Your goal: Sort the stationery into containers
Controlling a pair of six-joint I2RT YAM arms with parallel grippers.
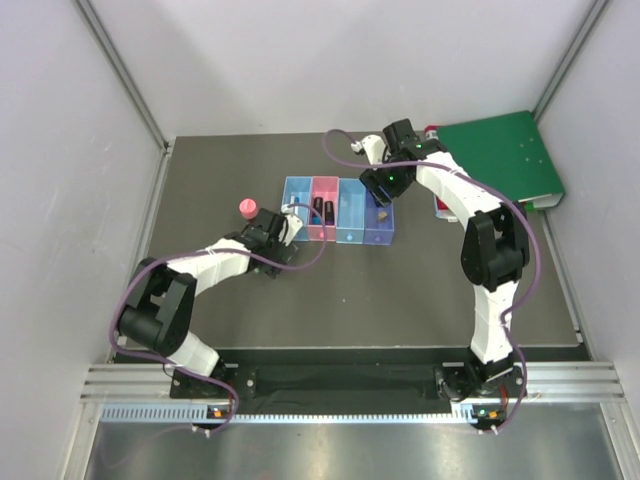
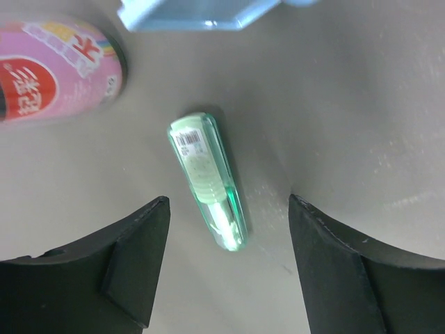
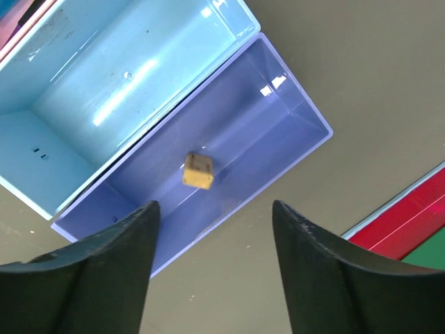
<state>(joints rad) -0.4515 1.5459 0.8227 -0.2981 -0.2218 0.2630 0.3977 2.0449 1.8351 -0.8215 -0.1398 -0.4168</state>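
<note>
- The left gripper (image 2: 228,202) is spread open and holds nothing. The green marker (image 2: 206,179) lies flat on the table (image 1: 400,300) between its jaws, touching neither one. It sits nearer the left finger and is slanted across the gap, not square to it.
- Closing on that slant may go badly. The fingers could pinch the marker off-centre, near one end, so it twists or pops out. Its smooth, rounded body would likely roll.
- The pink-capped bottle (image 2: 55,69) stands near the marker, beyond the left finger, and a corner of the end blue bin (image 2: 188,14) is just past the marker's far end. A low or crooked approach could tip the bottle or nudge the bin.
- The right gripper (image 3: 214,205) is also open and empty, and it hangs over the violet bin (image 3: 278,125). The tan nub (image 3: 198,170) lies loose on that bin's floor, below the gap between the fingers.
- If this arm moves sideways while low, a finger could catch the violet bin's wall and drag the whole joined row.
- The pink bin (image 1: 323,230) holds two dark items. The end blue bin may hold a pen, though the top view is too small to be sure.
</note>
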